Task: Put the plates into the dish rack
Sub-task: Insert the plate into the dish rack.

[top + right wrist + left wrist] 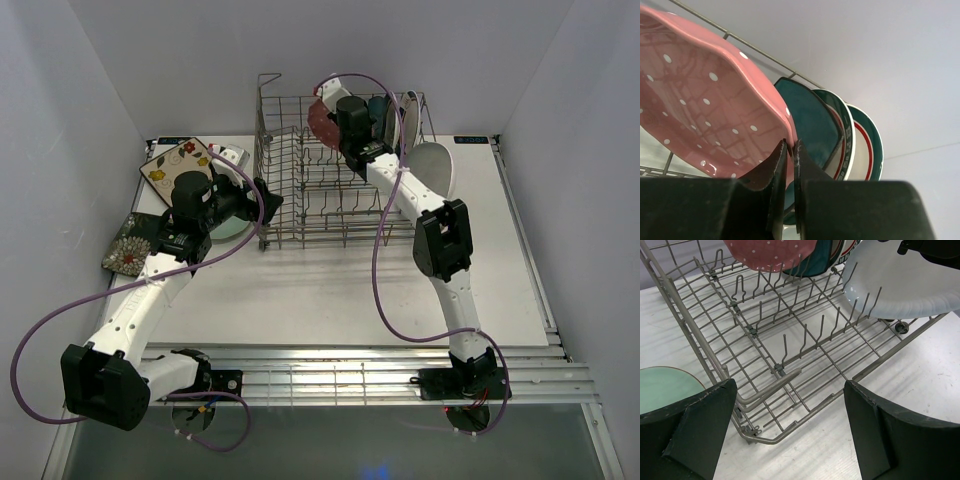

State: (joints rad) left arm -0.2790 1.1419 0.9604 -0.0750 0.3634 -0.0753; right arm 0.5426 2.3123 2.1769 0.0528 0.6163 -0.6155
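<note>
- The right gripper is closed almost completely, and the rim of the pink round plate with white dots appears to be pinched between its two black fingers
- That pink plate stands on edge at the far end of the large grey wire dish rack, among the upright tines
- Just behind the pink plate stand three more plates on edge in a row: the dark teal square plate and two round white plates with teal and red rims
- The white oval plate leans tilted at the rack's right end, with tines in front of its lower edge in the left wrist view; whether it sits in a slot cannot be told
- The left gripper is spread wide with nothing in it, hovering near the rack's left side
- The mint round plate lies flat on the white table under the left arm, beside the rack
- The cream square plate with flowers and the dark floral square plate also lie on the table, left of the rack
</note>
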